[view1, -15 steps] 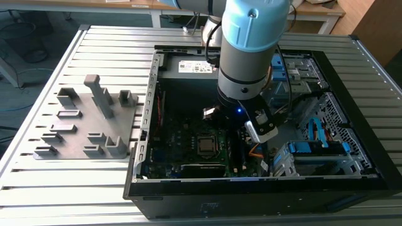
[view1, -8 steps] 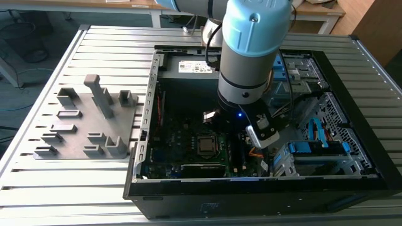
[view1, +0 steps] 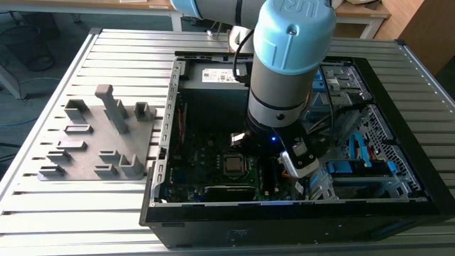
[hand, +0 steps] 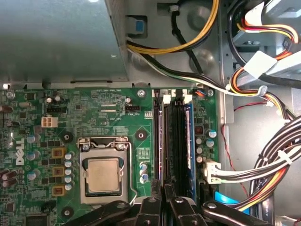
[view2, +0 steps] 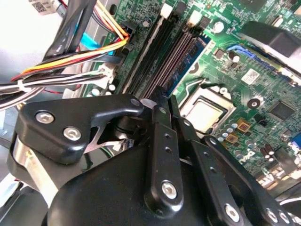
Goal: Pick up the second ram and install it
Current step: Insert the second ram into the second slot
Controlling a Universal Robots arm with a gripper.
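Gripper (view2: 162, 106) down inside the case (view1: 160, 176), over the RAM slots (hand: 175, 141). Fingers (view2: 160, 141) drawn together, clamped on the ram (view2: 176, 66); in the second wrist view it runs from the fingertips toward 1 o'clock, edge-on, along a slot.

Handling, judged: light, stiff, thin board; chips and edge contacts fragile, so hold by the flat faces near mid-length and keep it square to the slot. Seating depth cannot be told.

CPU (hand: 102, 175) at 9 o'clock of the slots in the first wrist view. Beyond, the cables (hand: 244, 84) and power supply (hand: 56, 37).
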